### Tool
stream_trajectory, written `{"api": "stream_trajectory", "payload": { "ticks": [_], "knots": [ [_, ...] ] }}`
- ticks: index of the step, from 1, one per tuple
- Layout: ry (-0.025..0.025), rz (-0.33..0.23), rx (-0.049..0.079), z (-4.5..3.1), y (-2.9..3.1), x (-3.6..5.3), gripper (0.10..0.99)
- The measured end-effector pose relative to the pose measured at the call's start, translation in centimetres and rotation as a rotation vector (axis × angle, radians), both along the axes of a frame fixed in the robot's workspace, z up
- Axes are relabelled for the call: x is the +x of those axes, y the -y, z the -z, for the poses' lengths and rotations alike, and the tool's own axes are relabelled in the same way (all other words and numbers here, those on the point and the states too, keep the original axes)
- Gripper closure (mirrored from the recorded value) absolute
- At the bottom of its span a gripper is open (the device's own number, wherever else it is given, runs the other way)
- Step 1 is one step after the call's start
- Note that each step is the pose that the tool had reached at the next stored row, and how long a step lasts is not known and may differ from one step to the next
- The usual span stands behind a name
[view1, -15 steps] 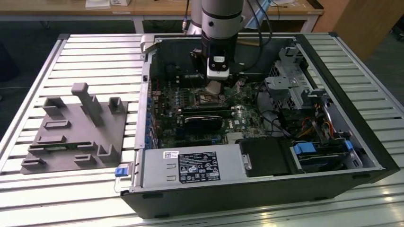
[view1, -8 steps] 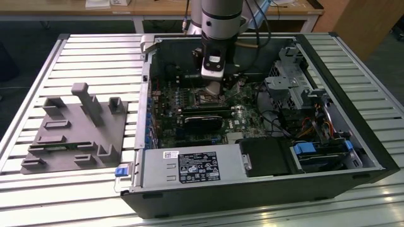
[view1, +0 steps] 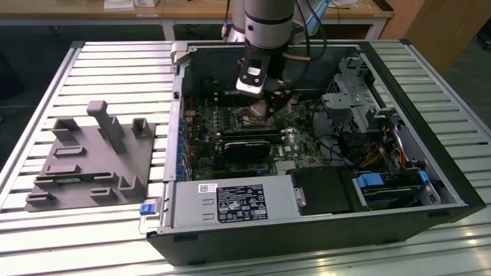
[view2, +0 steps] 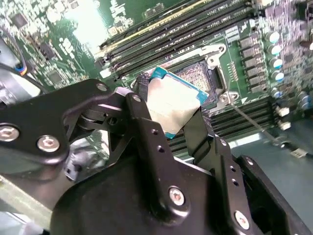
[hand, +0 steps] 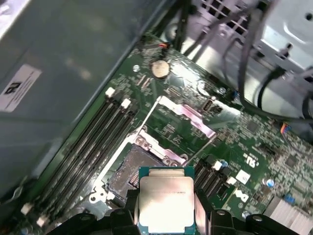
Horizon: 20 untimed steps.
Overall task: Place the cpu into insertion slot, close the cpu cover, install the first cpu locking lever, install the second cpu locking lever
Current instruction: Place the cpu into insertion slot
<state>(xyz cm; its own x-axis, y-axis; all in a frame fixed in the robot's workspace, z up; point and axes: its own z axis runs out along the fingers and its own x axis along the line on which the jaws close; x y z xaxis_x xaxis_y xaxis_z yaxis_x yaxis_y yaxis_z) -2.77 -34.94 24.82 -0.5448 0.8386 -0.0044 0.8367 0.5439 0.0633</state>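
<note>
My gripper (view2: 171, 111) is shut on the cpu (view2: 173, 100), a small square chip with a grey metal face and a teal edge, pinched between both black fingers (view2: 142, 112). In both wrist views the cpu (hand: 166, 203) hangs just above and beside the insertion slot (hand: 128, 171), whose dark centre lies bare. The cpu cover (hand: 190, 117), a thin silver frame with a window, is swung open, tilted up from the green board beyond the slot. A thin metal lever (view2: 248, 119) sticks out by the insertion slot (view2: 201, 73). In the exterior view the gripper (view1: 265, 108) is low inside the computer case.
Long black memory slots (hand: 93, 142) run along one side of the slot. A black card (view1: 247, 148), a labelled power supply (view1: 230, 202), drive cage (view1: 357, 98) and cables (view1: 383, 152) crowd the case. A grey fixture (view1: 88, 161) sits on the slatted table at the exterior view's left.
</note>
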Motion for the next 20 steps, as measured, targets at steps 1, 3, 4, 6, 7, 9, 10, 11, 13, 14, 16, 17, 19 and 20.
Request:
{"api": "stream_trajectory", "payload": {
  "ticks": [1, 3, 4, 6, 7, 9, 10, 11, 13, 14, 16, 17, 19, 20],
  "knots": [
    [0.0, 0.018, 0.0, 0.01, 0.0, 0.0, 0.549],
    [0.0, 0.053, 0.0, 0.04, 0.0, 0.0, 0.549],
    [0.0, 0.072, 0.0, 0.05, 0.0, 0.0, 0.549],
    [0.0, 0.108, 0.0, 0.08, 0.0, 0.0, 0.549],
    [0.0, 0.126, 0.0, 0.09, 0.0, 0.0, 0.549],
    [0.0, 0.163, 0.0, 0.12, 0.0, 0.0, 0.549],
    [0.0, 0.181, 0.0, 0.13, 0.0, 0.0, 0.549],
    [0.0, 0.199, 0.0, 0.14, 0.0, 0.0, 0.549],
    [-0.0001, 0.235, 0.0, 0.17, 0.0, 0.0, 0.549],
    [0.0, 0.253, 0.0, 0.18, 0.0, 0.0, 0.549],
    [0.0, 0.29, 0.0, 0.21, 0.0, 0.0, 0.549],
    [0.0, 0.308, 0.0, 0.22, 0.0, 0.0, 0.549],
    [-0.0001, 0.344, 0.0, 0.25, 0.0, 0.0, 0.549],
    [0.0, 0.363, 0.0, 0.26, 0.0, 0.0, 0.549]
  ]
}}
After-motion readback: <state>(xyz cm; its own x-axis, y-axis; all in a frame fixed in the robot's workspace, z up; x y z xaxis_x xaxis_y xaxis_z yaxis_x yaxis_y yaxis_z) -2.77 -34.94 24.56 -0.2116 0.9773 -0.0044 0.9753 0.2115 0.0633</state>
